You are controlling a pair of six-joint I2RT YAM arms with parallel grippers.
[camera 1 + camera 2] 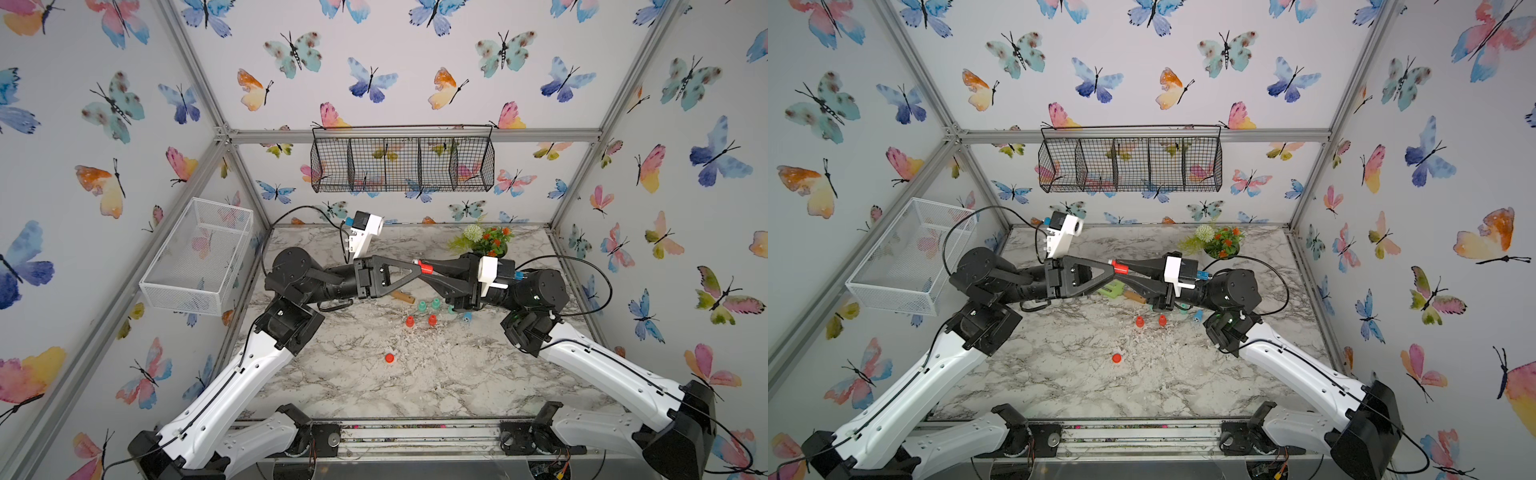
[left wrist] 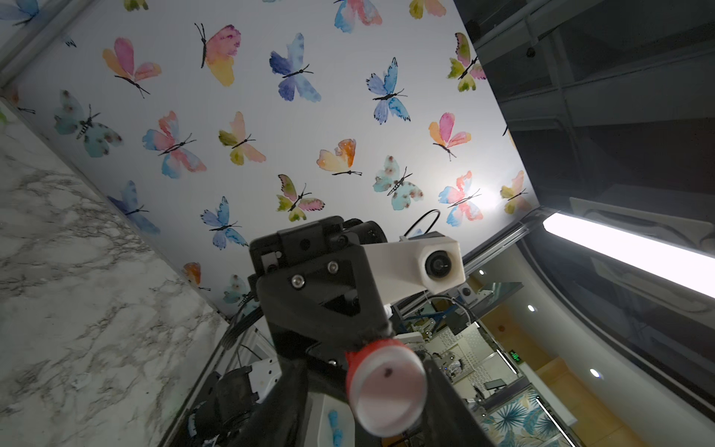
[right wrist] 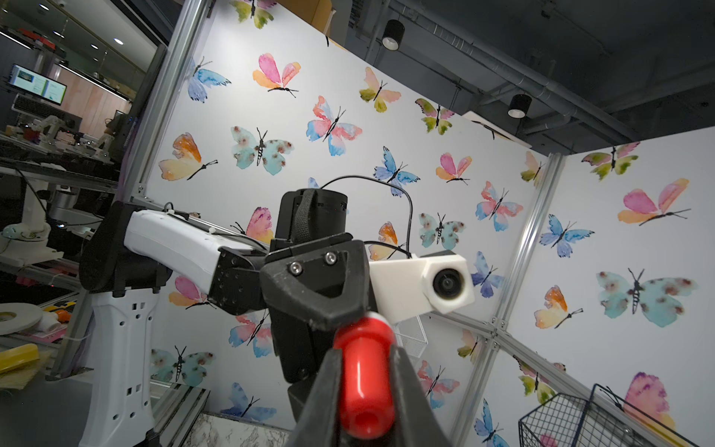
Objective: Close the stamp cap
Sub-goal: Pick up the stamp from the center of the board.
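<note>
Right wrist view: right hand point(image 3: 363, 358) clamped on red stamp point(image 3: 363, 383), white end inside left hand point(image 1: 411, 267), whose grip is unclear

Smooth, glossy red plastic forms the stamp point(image 3: 363, 381); the tabletop point(image 1: 374, 395) shows a marble-look finish; the basket point(image 1: 402, 164) is black metal wire.
</note>
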